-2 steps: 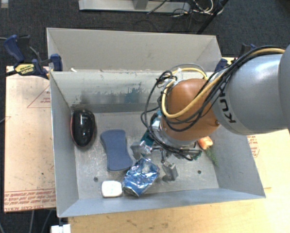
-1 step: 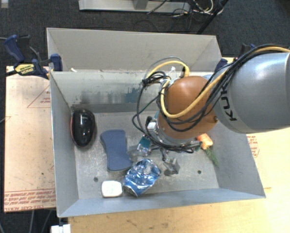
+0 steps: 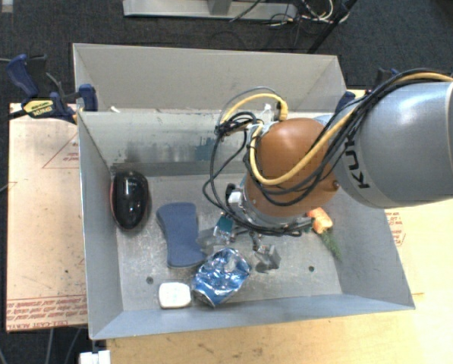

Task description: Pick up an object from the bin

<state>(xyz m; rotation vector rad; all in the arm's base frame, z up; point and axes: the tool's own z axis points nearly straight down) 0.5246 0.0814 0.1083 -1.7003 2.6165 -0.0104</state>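
Observation:
My gripper [image 3: 241, 250] hangs low near the middle of the bin floor, under the arm's orange cover. It is open, and I see nothing between its grey fingers [image 3: 267, 258]. A crumpled blue and silver wrapper [image 3: 221, 277] lies just in front of the fingertips, close to the near wall. To the gripper's left is a blue oblong pad [image 3: 179, 233]. An orange toy carrot with a green stem [image 3: 322, 223] sticks out from under the arm on the right.
A black computer mouse [image 3: 130, 198] lies by the left wall. A small white block [image 3: 174, 294] sits in the near left corner. The arm and its cables hide the back right of the bin floor.

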